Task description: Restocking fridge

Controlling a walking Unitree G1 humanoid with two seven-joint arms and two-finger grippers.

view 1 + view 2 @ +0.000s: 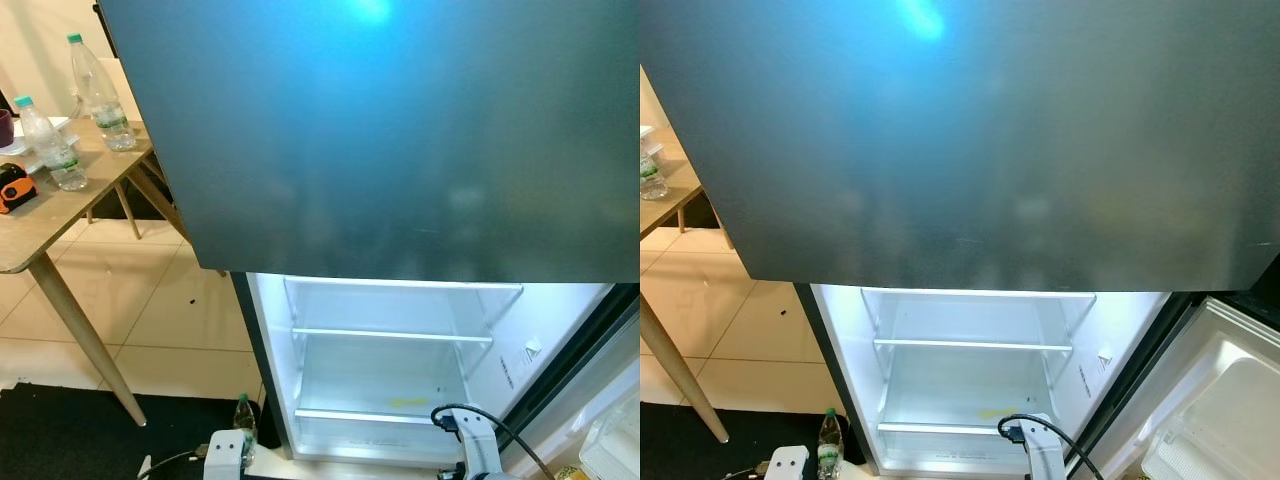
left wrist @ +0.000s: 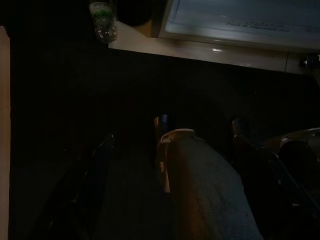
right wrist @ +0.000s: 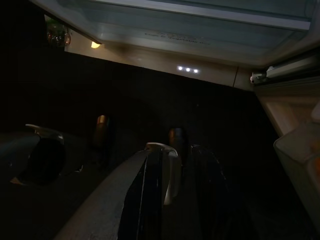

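The fridge's lower compartment stands open and lit, with bare glass shelves [image 1: 390, 335] and nothing on them. Above it the dark grey upper door [image 1: 400, 140] is closed. A small clear water bottle [image 1: 243, 415] stands on the floor by the fridge's left corner, and it also appears as a bottle [image 2: 102, 20] in the left wrist view. Two more water bottles [image 1: 100, 95] [image 1: 50, 145] stand on the wooden table [image 1: 60, 215] at the left. My left arm [image 1: 228, 452] and right arm [image 1: 478, 440] hang low in front of the fridge. The left gripper [image 2: 197, 125] and right gripper [image 3: 140, 127] hang over dark floor.
The open lower door with white bins [image 1: 1220, 420] swings out at the right. A black mat [image 1: 60, 430] covers the floor near me. An orange and black tool [image 1: 15, 190] lies on the table, whose slanted legs reach toward the fridge.
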